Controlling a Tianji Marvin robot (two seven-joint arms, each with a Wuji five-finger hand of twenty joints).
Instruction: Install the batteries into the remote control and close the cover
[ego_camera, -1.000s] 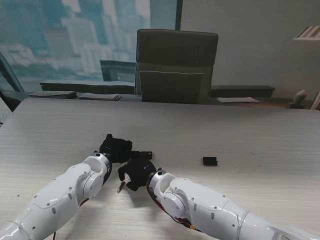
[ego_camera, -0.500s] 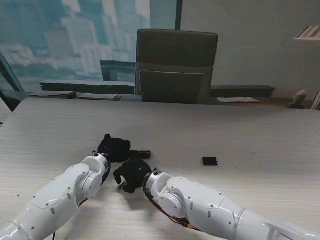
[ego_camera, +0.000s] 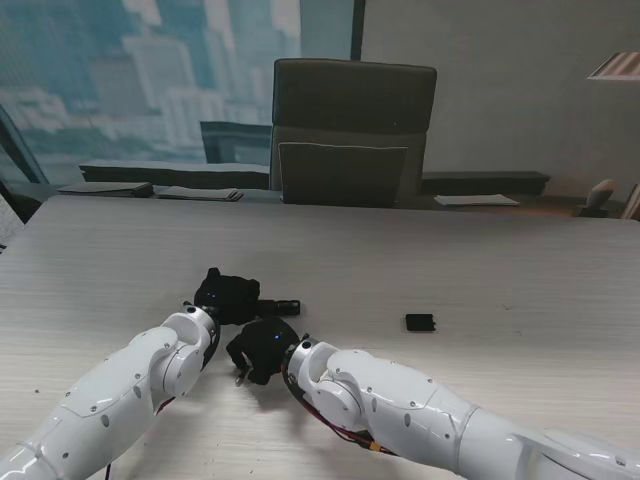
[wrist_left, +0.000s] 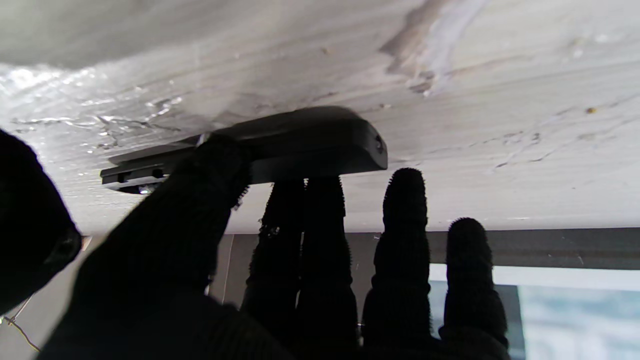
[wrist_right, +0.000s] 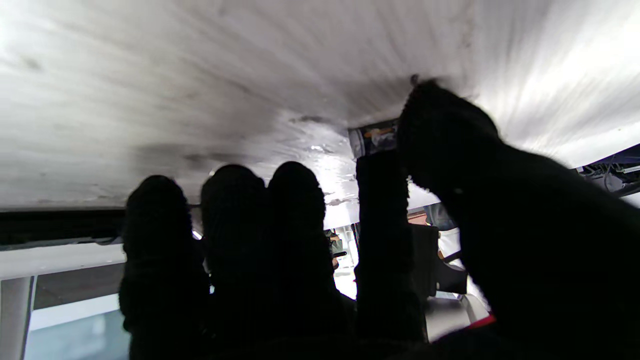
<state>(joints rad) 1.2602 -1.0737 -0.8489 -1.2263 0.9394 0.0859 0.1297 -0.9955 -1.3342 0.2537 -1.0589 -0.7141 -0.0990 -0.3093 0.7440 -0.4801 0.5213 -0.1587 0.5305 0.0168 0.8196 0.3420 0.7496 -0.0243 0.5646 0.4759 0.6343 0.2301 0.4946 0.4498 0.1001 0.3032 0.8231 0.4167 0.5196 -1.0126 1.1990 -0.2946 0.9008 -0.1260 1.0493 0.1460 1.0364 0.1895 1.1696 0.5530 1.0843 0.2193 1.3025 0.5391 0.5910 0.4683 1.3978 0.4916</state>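
Left hand pins the black remote flat on the tabletop, thumb and fingers squeezing its sides. Right hand pinches a battery just beside it. To do this well, hold the remote steady, line the battery up with the open slot, and push gently. The cover waits well apart on the right.
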